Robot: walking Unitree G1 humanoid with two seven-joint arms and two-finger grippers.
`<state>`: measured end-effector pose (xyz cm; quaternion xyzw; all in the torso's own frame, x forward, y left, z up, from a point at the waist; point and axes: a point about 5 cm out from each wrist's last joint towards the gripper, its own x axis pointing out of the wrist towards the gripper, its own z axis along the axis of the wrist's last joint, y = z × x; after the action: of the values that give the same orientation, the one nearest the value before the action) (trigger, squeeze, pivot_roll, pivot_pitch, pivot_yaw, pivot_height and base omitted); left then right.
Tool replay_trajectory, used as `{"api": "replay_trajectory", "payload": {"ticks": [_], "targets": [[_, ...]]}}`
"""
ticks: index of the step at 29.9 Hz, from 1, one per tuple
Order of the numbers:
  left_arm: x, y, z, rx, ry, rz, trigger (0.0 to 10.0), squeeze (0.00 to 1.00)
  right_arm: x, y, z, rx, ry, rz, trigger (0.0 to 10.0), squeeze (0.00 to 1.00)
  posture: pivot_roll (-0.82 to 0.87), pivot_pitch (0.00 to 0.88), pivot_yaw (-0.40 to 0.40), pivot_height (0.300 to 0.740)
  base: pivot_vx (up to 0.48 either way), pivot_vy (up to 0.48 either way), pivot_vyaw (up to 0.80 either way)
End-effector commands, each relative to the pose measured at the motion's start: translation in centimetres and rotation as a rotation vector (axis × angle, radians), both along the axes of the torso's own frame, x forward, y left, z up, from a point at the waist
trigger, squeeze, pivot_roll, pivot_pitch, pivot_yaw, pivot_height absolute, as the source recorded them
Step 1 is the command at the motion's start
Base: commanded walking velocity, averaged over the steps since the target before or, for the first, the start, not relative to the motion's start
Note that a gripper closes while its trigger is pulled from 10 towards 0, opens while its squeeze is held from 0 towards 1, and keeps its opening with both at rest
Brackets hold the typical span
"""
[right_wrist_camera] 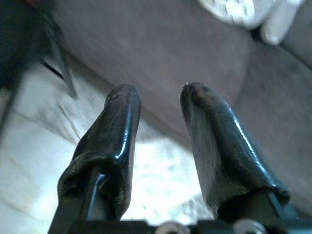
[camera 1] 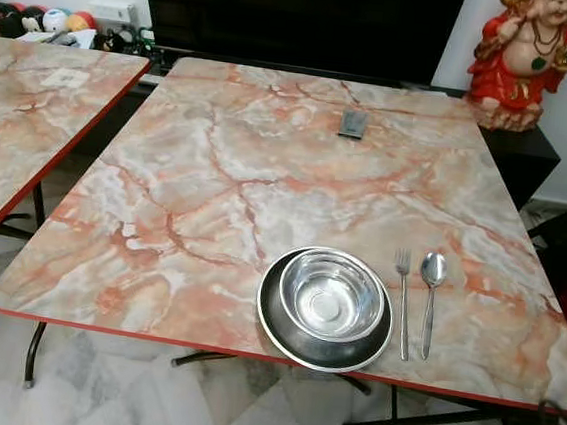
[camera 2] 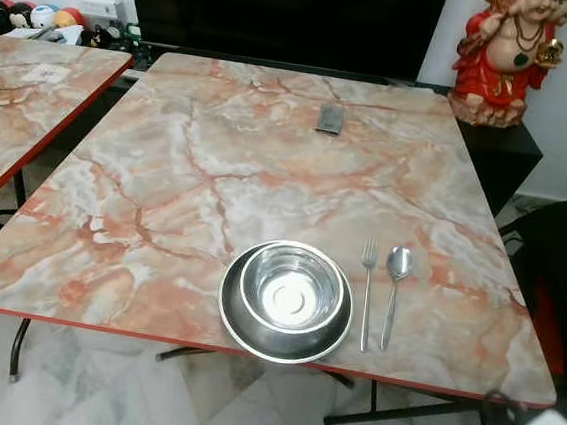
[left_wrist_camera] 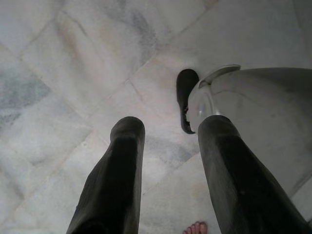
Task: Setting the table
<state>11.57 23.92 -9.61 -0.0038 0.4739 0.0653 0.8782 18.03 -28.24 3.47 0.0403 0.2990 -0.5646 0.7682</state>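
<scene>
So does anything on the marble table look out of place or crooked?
The setting looks tidy: bowl nested in the plate, fork and spoon parallel to the right. The one stray item is a small dark object at the far side.

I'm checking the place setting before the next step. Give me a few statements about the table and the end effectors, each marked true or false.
1. The steel bowl sits inside the dark plate. True.
2. The fork lies to the left of the plate. False: it lies to the plate's right, between plate and spoon.
3. The spoon rests in the bowl. False: it lies on the marble table, beside the fork.
4. A small dark object lies near the table's far edge. True.
5. The left end effector grips a fork. False: its fingers are apart and empty, hanging over the floor.
6. The right end effector is open and empty. True.
</scene>
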Motion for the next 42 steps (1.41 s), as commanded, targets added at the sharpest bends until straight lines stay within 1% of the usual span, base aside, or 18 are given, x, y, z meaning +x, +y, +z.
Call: {"api": "replay_trajectory", "payload": {"ticks": [1, 4, 5, 8, 10, 14, 16, 18, 20, 21, 22, 23, 24, 25, 28, 32, 36, 42], "targets": [[-0.8, -0.2, -0.3, -0.007, 0.026, 0.019, 10.0, 0.00, -0.3, 0.8, -1.1, 0.061, 0.024, -0.004, 10.0, 0.00, 0.04, 0.087, -0.053, 0.740, 0.000, 0.000, 0.00], [-0.8, -0.3, -0.3, -0.009, 0.025, 0.019, 10.0, 0.00, -0.4, 1.0, -2.7, 0.136, 0.056, 0.023, 10.0, 0.00, 0.04, 0.079, -0.062, 0.740, 0.000, 0.000, 0.00], [-0.8, -0.4, -0.4, -0.011, 0.025, 0.020, 10.0, 0.00, -0.2, 1.1, -4.0, 0.186, 0.082, 0.054, 10.0, 0.00, 0.04, 0.075, -0.066, 0.740, 0.000, 0.000, 0.00], [-0.8, -0.4, -0.4, -0.015, 0.023, 0.030, 10.0, 0.00, 0.4, 1.3, -6.0, 0.270, 0.137, 0.119, 10.0, 0.00, 0.05, 0.071, -0.073, 0.740, 0.000, 0.000, 0.00], [-0.8, -0.5, -0.4, -0.015, 0.023, 0.031, 10.0, 0.00, 0.9, 1.5, -6.4, 0.288, 0.138, 0.153, 10.0, 0.00, 0.05, 0.073, -0.077, 0.740, 0.000, 0.000, 0.00], [-1.0, -0.5, -0.4, -0.017, 0.023, 0.042, 10.0, 0.00, 1.6, 2.2, -8.0, 0.305, 0.199, 0.326, 10.0, 0.00, 0.05, 0.067, -0.083, 0.740, 0.000, 0.000, 0.00], [-1.0, -0.5, -0.5, -0.017, 0.023, 0.045, 10.0, 0.00, 1.0, 2.6, -8.8, 0.328, 0.244, 0.361, 10.0, 0.00, 0.05, 0.067, -0.083, 0.740, 0.000, 0.000, 0.00], [-1.0, -0.5, -0.4, -0.015, 0.022, 0.051, 10.0, 0.00, 0.8, 4.2, -10.1, 0.406, 0.257, 0.563, 10.0, 0.00, 0.06, 0.077, -0.076, 0.740, 0.000, 0.000, 0.00], [-1.0, -0.5, -0.4, -0.015, 0.021, 0.052, 10.0, 0.00, 0.8, 4.4, -10.2, 0.420, 0.257, 0.581, 10.0, 0.00, 0.06, 0.077, -0.076, 0.740, 0.000, 0.000, 0.00], [-1.0, -0.4, -0.4, -0.012, 0.021, 0.052, 10.0, 0.00, 0.5, 5.3, -10.8, 0.457, 0.256, 0.669, 10.0, 0.00, 0.05, 0.086, -0.068, 0.740, 0.000, 0.000, 0.00], [-1.0, -0.4, -0.4, -0.010, 0.021, 0.051, 10.0, 0.00, 0.1, 5.5, -11.1, 0.445, 0.290, 0.717, 10.0, 0.00, 0.06, 0.087, -0.066, 0.740, 0.000, 0.000, 0.00], [-1.0, -0.4, -0.4, -0.010, 0.021, 0.051, 10.0, 0.00, 0.1, 5.5, -11.1, 0.445, 0.290, 0.717, 10.0, 0.00, 0.06, 0.087, -0.066, 0.740, 0.000, 0.000, 0.00], [-0.9, -0.3, -0.4, -0.008, 0.020, 0.051, 10.0, 0.00, -0.8, 5.6, -11.6, 0.440, 0.337, 0.753, 10.0, 0.00, 0.06, 0.090, -0.064, 0.740, 0.000, 0.000, 0.00], [-0.9, -0.2, -0.4, -0.006, 0.019, 0.054, 10.0, 0.00, -1.4, 6.0, -12.0, 0.478, 0.327, 0.760, 10.0, 0.00, 0.07, 0.093, -0.060, 0.740, 0.000, 0.000, 0.00], [-0.9, -0.1, -0.3, -0.002, 0.018, 0.054, 10.0, 0.00, -1.7, 6.3, -12.3, 0.480, 0.334, 0.788, 10.0, 0.00, 0.07, 0.099, -0.051, 0.740, 0.000, 0.000, 0.00], [-0.9, -0.1, -0.3, 0.000, 0.018, 0.055, 10.0, 0.00, -1.6, 6.5, -12.3, 0.489, 0.301, 0.780, 10.0, 0.00, 0.07, 0.103, -0.048, 0.740, 0.000, 0.000, 0.00], [-0.9, 0.0, -0.3, 0.002, 0.018, 0.051, 10.0, 0.00, -1.1, 7.2, -12.3, 0.494, 0.285, 0.868, 10.0, 0.00, 0.06, 0.109, -0.043, 0.740, 0.000, 0.000, 0.00], [-0.9, 0.1, -0.3, 0.004, 0.019, 0.044, 10.0, 0.00, -0.6, 7.6, -12.2, 0.494, 0.268, 0.911, 10.0, 0.00, 0.06, 0.117, -0.040, 0.740, 0.000, 0.000, 0.00]]}}
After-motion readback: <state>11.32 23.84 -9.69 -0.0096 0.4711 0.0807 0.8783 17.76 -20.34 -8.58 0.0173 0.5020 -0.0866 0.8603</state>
